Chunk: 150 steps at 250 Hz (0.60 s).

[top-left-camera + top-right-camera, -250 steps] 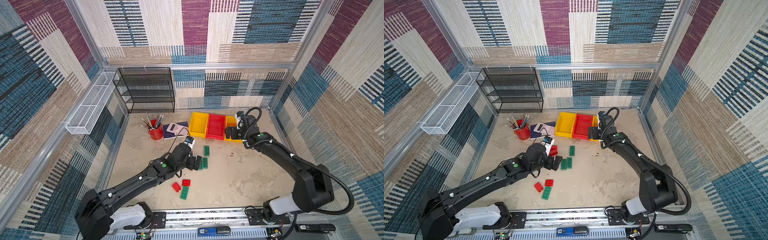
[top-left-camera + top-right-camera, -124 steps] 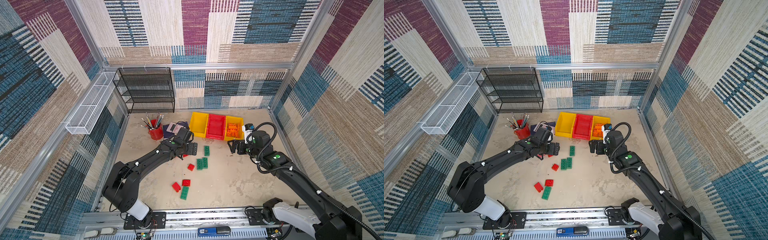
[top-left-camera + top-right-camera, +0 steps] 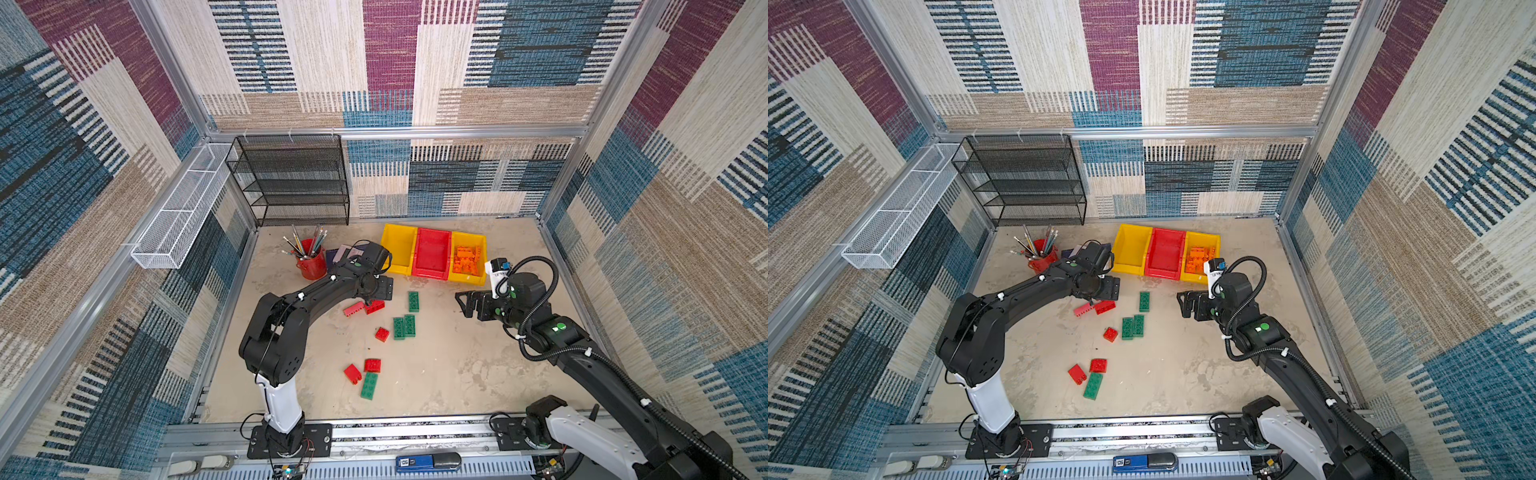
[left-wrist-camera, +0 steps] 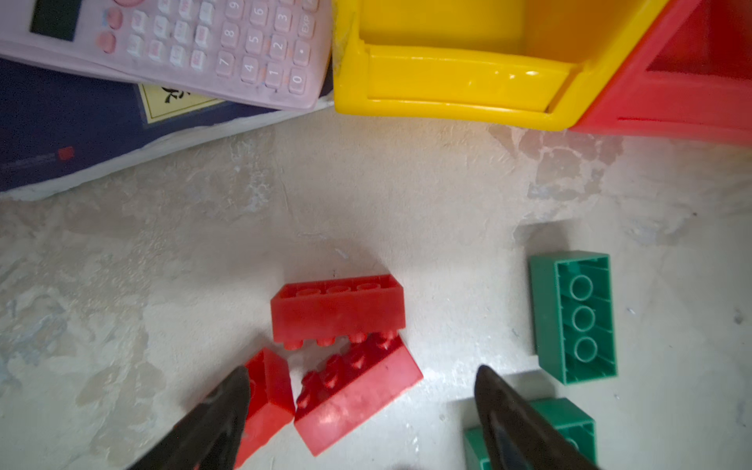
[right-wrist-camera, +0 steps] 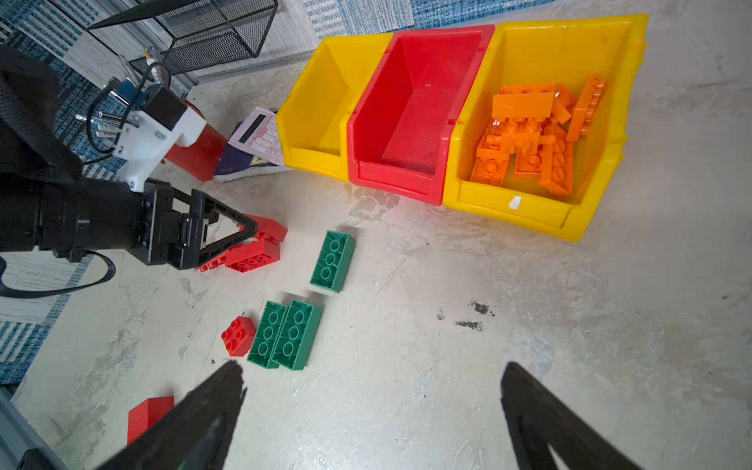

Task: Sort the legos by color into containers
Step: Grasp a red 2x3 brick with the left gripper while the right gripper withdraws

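The left gripper (image 4: 362, 370), jaws apart and clamped on nothing, hung over a cluster of red legos (image 3: 375, 306) just short of the containers (image 4: 455, 110). A red 2x4 brick (image 4: 358, 390) lay between its fingertips, its long axis slanted to the closing line, so a wrist turn looked necessary. A side-lying red brick (image 4: 337, 311) lay just beyond the tips, and a small red brick (image 4: 268, 390) sat hard by one finger (image 4: 228, 398). The empty yellow bin (image 5: 394, 179) lay ahead of the claw. The right gripper (image 5: 372, 366), also wide open, stood well apart. In both top views the claw's body hid that gap; the left wrist view showed it.
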### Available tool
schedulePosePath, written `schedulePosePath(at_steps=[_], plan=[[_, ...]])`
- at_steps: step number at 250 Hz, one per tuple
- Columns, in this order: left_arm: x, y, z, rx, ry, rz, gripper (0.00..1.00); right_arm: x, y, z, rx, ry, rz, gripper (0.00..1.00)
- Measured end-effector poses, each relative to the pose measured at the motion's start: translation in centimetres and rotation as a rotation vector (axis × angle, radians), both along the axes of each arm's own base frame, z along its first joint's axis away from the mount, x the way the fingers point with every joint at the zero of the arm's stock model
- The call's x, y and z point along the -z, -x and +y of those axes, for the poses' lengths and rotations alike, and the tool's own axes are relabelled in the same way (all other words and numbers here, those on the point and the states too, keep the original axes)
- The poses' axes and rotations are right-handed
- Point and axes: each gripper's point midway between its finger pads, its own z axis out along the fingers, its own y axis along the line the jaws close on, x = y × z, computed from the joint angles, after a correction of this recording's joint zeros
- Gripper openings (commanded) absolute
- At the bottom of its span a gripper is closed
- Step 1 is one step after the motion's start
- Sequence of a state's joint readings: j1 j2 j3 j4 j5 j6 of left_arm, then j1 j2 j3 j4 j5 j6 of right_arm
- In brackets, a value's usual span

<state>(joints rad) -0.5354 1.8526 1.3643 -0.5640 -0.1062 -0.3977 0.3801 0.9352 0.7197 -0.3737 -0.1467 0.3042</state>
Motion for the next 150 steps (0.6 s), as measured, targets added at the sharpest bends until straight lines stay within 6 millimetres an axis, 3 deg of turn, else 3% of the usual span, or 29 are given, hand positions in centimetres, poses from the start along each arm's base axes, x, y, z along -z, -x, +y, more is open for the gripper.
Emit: schedulePosePath(at_steps=[86,150], plan=[[2.6,-0.8,1.0,-0.036,-0.042,0.059,0.86,-0.4,0.0,0.3,-0.017,-0.015,-0.018,1.0],[3.5,-1.1,0.9,-0.044,-0.029,0.077,0.86,-0.8,-0.2,0.4,-0.019,-0.015,-0.027,1.0]])
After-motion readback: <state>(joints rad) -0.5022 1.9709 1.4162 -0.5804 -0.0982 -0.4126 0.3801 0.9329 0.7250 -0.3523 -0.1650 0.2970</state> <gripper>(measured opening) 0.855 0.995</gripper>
